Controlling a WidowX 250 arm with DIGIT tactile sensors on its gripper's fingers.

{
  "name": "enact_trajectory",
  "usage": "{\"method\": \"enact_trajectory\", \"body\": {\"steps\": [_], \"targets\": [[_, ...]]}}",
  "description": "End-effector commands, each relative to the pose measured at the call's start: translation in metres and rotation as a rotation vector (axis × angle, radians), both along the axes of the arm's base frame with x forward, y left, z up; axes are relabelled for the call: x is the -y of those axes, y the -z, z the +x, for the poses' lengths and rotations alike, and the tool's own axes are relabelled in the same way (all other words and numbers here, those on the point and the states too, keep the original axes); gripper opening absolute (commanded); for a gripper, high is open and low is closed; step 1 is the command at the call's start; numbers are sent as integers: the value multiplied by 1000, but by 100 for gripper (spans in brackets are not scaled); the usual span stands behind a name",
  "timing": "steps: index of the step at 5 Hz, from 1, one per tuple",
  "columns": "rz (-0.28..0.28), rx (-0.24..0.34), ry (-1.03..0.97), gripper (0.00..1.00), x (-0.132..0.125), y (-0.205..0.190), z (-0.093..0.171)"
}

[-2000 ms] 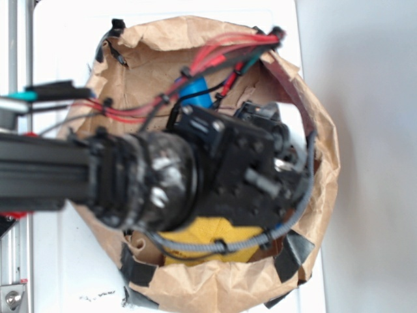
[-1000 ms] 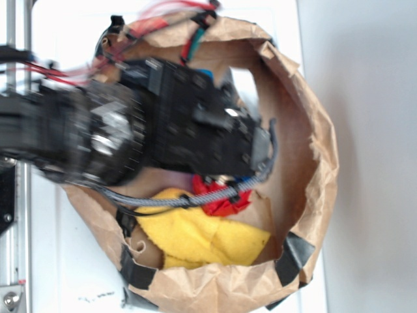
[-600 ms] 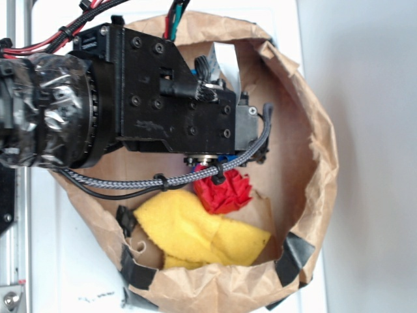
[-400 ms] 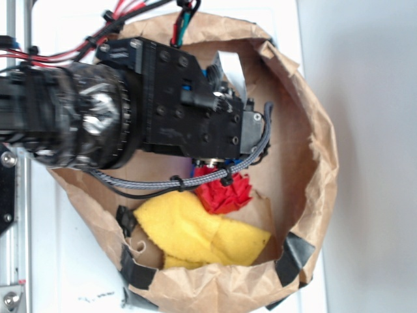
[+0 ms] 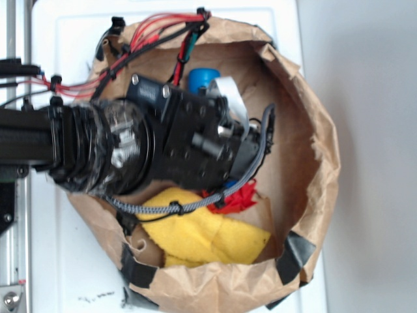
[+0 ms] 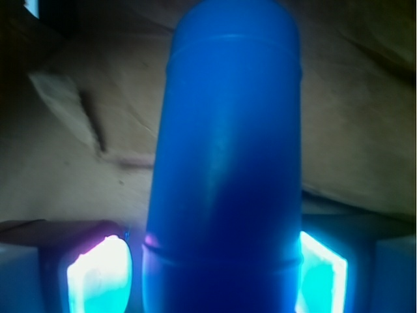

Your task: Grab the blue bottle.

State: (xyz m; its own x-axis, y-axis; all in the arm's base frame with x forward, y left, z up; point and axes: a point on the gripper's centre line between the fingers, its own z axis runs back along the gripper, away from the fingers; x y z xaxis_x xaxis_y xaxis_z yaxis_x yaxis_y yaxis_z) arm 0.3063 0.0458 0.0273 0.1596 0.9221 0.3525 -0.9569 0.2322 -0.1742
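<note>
End effector pinching blue bottle, pads on both sides. Bottle inside paper bag, w/ yellow cloth + red paper ball nearby in bag.

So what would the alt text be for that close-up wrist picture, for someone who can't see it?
A smooth blue bottle fills the middle of the frame, running from bottom to top between the tool's two glowing fingertips at the lower corners. Crumpled brown paper lies behind it, in shadow.
</note>
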Motion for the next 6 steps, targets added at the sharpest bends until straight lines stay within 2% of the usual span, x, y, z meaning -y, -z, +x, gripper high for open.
{"method": "enact_trajectory", "body": {"steps": [1,2,3,4,5,6], "targets": [[-13,47,-7,0,-7,-14,-7],[-45,26,27,0,-6,-35,-6],[-116,-4,96,0,1,-77,-23],[-68,-147,263,0,10,-125,-42],[43,-63,394,0,18,-150,-67],[2,-67,518,0,14,-166,-65]]}}
